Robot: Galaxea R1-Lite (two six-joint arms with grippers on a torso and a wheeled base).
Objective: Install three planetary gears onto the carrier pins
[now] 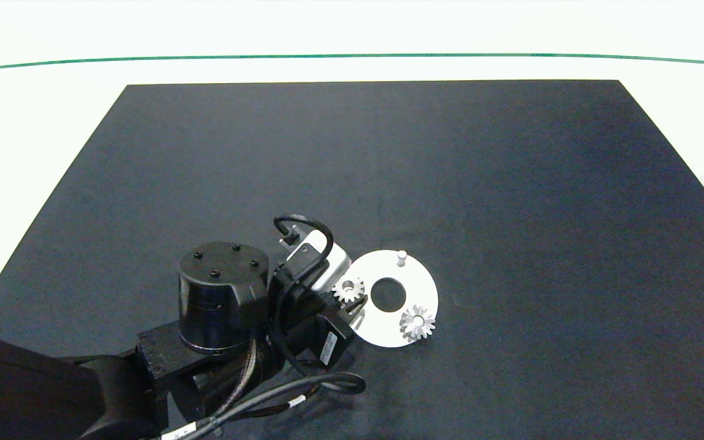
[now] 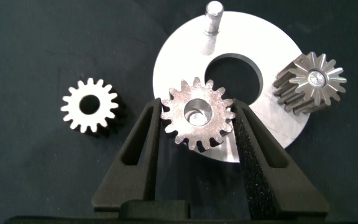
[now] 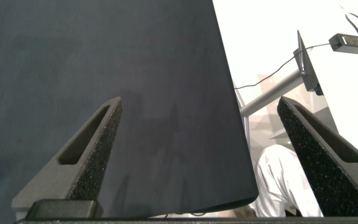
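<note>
Currently, the left gripper [image 2: 197, 121] is positioned over the near-left rim of the flat white round disc [image 1: 420, 286], its two grey fingers [image 2: 143, 140] clenched on either side of a small silvery-grey toothed metal gear [image 2: 196, 116]. The fingers touch the gear's teeth on both flanks. Through the gear's centre hole a pale surface is visible; whether the gear is fully seated cannot be told.

A second planetary gear [image 1: 417, 322] rests on the disc at its near-right rim, with a white pin end showing in its centre hole. A third planetary gear [image 2: 89, 104] lies flat on the dark table mat [image 1: 511, 183], just beside the disc and apart from it; in the head view the arm hides it.

One short white cylindrical carrier pin [image 1: 401, 257] stands bare and upright at the disc's far rim, beyond the large centre hole [image 1: 388, 294].

The right gripper [image 3: 204, 162] hangs near the mat's edge, well apart from the disc, its fingers spread wide and holding nothing.
</note>
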